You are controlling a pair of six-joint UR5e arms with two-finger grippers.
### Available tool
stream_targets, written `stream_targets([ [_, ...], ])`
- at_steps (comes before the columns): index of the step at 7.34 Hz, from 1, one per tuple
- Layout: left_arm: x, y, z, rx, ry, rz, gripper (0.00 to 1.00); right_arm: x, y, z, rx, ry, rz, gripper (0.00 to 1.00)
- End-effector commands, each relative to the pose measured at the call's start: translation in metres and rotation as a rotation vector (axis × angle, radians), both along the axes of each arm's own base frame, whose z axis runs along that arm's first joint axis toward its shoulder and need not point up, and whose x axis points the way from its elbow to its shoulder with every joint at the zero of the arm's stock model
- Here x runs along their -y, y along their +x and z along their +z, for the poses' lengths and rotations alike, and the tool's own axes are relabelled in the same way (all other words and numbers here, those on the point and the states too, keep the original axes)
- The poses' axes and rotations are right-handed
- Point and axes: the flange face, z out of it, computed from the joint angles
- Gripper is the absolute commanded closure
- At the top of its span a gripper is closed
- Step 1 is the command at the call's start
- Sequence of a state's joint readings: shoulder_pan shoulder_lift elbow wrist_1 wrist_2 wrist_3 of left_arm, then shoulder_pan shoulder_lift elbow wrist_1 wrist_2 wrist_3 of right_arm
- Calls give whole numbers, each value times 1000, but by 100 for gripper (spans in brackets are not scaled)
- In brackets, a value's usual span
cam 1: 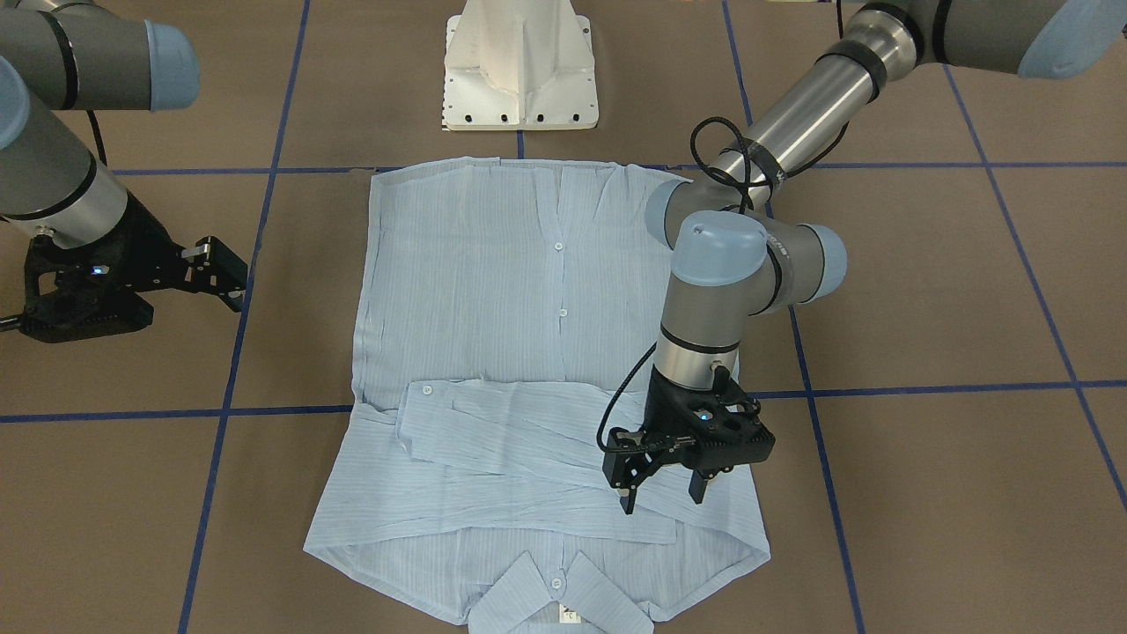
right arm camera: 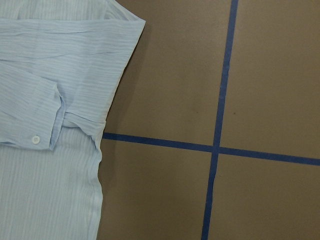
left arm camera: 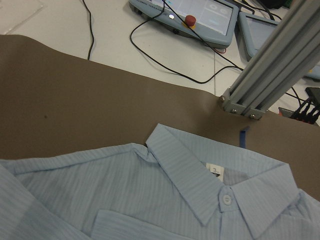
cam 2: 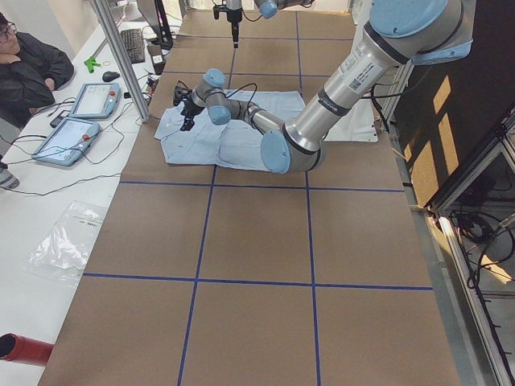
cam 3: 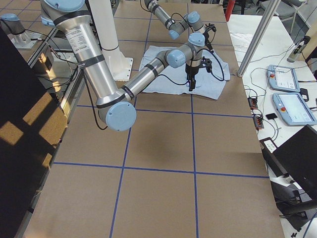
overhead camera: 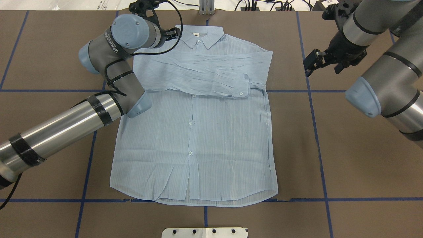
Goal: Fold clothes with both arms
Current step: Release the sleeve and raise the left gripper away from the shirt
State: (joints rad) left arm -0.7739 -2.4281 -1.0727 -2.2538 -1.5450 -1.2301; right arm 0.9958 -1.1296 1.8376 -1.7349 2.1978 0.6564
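Front-facing view: the shirt (cam 1: 493, 291) lies flat, front up, at mid-tabletop, hem toward the robot's edge and collar (cam 1: 559, 599) toward the operators' edge. Both sleeves (cam 1: 511, 431) are crossed over the chest. The left gripper (cam 1: 661, 495) hangs over the shoulder nearest it, jaws wide apart and empty. The right gripper (cam 1: 220, 269) is off the cloth, beside the opposite edge, jaws also parted with nothing in them.

Overhead view: the right gripper (overhead camera: 322, 64) is apart from the shirt (overhead camera: 198, 138); the left gripper's fingers are hidden behind its wrist.

Side views: too small to read the jaws.

Left wrist view: the collar (left arm camera: 210, 185) lies just below the camera.

Right wrist view: a buttoned cuff (right arm camera: 35, 139) lies near the shirt's side edge.

Risks, as I judge them: the thin cloth could slip from a pinch, or a pinch could catch only the top layer. A lift by one arm alone would skew the fold and drag the sleeves loose.
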Motion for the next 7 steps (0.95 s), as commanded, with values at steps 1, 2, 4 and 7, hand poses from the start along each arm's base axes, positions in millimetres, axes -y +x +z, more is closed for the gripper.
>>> stream_targets([
  [1, 13, -6, 40, 108, 14, -7, 15, -1, -4, 0, -1, -4, -2, 0],
  [2, 15, -6, 53, 122, 0, -8, 17, -2, -6, -1, 0, -2, -7, 0],
  [4, 11, -2, 69, 138, -17, 1, 18, -2, -10, 2, -5, -7, -11, 0],
  [7, 8, 4, 82, 151, -33, 11, 22, -1, -10, 4, -7, -8, -12, 0],
])
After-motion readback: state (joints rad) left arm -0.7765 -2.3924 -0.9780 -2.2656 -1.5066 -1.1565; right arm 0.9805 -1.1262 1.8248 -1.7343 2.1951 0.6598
